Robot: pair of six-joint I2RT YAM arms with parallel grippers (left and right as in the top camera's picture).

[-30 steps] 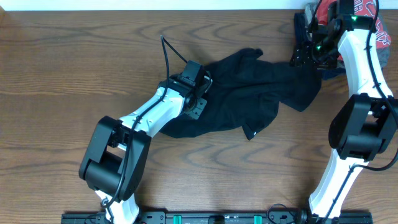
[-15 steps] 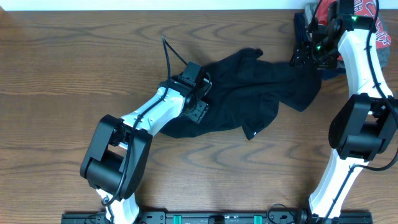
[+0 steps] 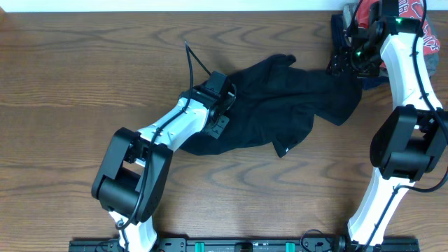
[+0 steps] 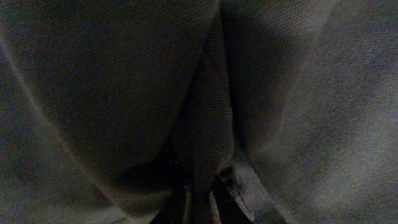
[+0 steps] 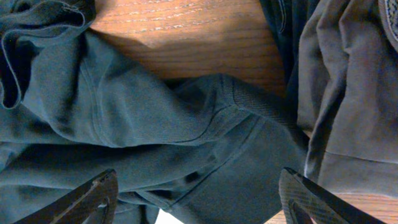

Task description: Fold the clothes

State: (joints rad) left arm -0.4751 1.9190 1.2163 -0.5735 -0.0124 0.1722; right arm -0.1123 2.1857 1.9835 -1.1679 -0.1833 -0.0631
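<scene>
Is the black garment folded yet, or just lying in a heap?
Not folded. The black garment lies crumpled and spread unevenly across the table, with loose wrinkles and no neat edges.

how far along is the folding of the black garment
Nothing looks folded yet: the long black soft-fabric garment lies crumpled and twisted across the wooden table. In hand: the left gripper is down on its left part, grip hidden by fabric; the right gripper hangs open over its right end, beside the grey folded garment. Left: spreading it flat and every fold.
</scene>
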